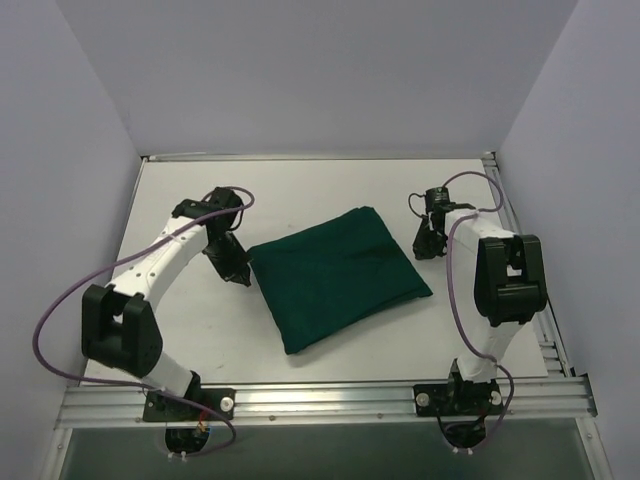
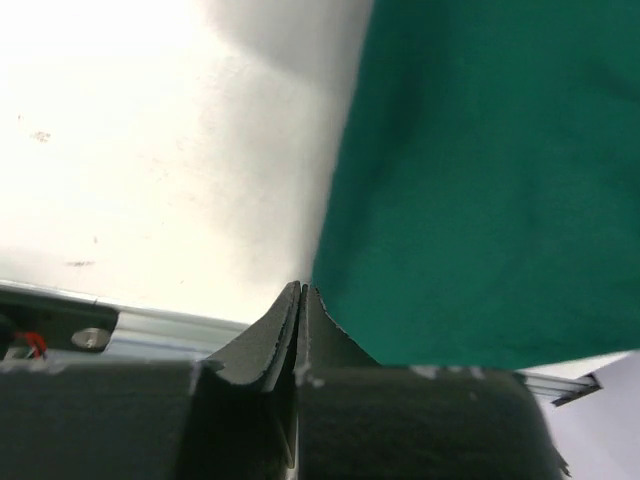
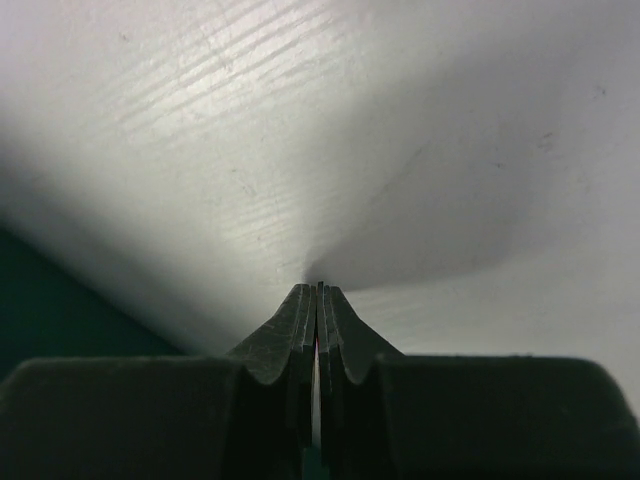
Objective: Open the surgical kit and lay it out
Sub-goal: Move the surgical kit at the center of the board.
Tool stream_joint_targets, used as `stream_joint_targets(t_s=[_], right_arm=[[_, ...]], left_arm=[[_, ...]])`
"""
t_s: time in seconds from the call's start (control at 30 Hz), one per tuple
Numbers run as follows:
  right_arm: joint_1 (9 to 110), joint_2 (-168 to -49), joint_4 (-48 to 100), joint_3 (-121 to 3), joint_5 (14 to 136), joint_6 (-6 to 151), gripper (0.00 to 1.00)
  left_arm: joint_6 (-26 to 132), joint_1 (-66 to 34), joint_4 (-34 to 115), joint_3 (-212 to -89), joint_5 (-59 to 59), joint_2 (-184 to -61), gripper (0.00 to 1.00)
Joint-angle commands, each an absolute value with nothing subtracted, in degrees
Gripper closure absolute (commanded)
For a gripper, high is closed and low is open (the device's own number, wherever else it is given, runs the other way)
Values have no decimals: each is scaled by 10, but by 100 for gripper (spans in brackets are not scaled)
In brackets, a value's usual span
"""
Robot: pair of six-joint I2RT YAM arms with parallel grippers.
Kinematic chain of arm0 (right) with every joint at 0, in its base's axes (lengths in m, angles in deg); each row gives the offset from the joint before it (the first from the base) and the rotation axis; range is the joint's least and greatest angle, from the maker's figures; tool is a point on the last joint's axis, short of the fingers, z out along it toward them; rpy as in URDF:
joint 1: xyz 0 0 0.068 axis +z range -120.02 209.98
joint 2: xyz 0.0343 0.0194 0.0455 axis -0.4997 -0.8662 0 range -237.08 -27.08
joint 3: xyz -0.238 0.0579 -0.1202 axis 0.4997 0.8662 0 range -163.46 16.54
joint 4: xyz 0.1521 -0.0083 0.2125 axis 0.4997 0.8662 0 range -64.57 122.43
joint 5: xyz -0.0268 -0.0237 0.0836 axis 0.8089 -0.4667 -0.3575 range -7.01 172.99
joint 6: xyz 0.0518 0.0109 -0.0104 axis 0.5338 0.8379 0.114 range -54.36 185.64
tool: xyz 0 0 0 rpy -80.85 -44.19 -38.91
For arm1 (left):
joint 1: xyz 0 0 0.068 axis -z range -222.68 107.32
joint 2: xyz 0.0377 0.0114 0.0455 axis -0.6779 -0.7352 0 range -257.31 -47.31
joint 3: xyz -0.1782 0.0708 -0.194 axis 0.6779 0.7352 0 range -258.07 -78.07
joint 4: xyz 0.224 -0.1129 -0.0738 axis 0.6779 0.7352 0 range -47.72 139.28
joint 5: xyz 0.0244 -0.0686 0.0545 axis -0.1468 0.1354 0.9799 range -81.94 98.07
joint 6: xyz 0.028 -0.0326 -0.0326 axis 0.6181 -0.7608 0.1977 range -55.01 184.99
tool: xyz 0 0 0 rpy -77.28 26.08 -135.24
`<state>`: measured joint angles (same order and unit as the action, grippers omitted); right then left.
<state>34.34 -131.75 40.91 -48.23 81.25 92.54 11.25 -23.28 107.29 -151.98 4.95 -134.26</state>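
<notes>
The surgical kit is a folded dark green cloth bundle [image 1: 338, 275] lying in the middle of the white table. The wire-mesh tray and the instruments are hidden inside it. My left gripper [image 1: 240, 276] is shut and empty, its tip raised above the bundle's left edge; the left wrist view shows the green cloth [image 2: 490, 180] just right of the closed fingertips [image 2: 300, 292]. My right gripper [image 1: 427, 244] is shut and empty, low over the table just right of the bundle's right corner. The right wrist view shows its tip [image 3: 319, 290] over bare table, with a sliver of green cloth [image 3: 40, 300] at the left.
The white table [image 1: 330, 185] sits between grey walls on the left, right and back. An aluminium rail [image 1: 320, 400] runs along the near edge and another along the right side [image 1: 555, 340]. Purple cables loop from both arms.
</notes>
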Motion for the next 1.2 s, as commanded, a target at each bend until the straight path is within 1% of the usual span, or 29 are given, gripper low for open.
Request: stream_joint_targets(t_s=[0.0,0.07,0.13,0.3,0.43,0.5,0.63,0.77,0.97,1.1,1.13,1.17], right_arm=[[353,-1290,489,-523,797,909,100],[357,-1290,515,-533,796,911,100],[364,-1281,521,-532,788,912,100],[385,-1264,527,-520,791,911,100],[396,-1279,525,-522,782,889,100],[404,-1294,521,-524,782,883,100],[406,-1318,491,-527,768,881,100],[415,-1360,485,-570,751,878,100],[431,-1420,483,-637,737,887,100],[438,-1466,495,-700,731,887,100],[439,-1471,501,-718,732,888,100],[439,-1473,502,-723,733,888,100]], left_arm=[[128,-230,1133,-1538,29,-1409,98],[138,-229,1150,-1552,41,-1456,98],[145,-224,1153,-1564,46,-1476,98],[153,-229,1121,-1585,24,-1530,98],[173,-233,1128,-1665,26,-1578,98],[180,-233,1108,-1685,12,-1595,98],[189,-234,1117,-1753,10,-1649,98],[203,-239,1104,-1806,5,-1704,98],[224,-247,1125,-1949,5,-1786,98],[249,-252,1151,-2071,4,-1848,98],[253,-254,1169,-2128,4,-1864,98],[255,-255,1180,-2158,4,-1895,98]])
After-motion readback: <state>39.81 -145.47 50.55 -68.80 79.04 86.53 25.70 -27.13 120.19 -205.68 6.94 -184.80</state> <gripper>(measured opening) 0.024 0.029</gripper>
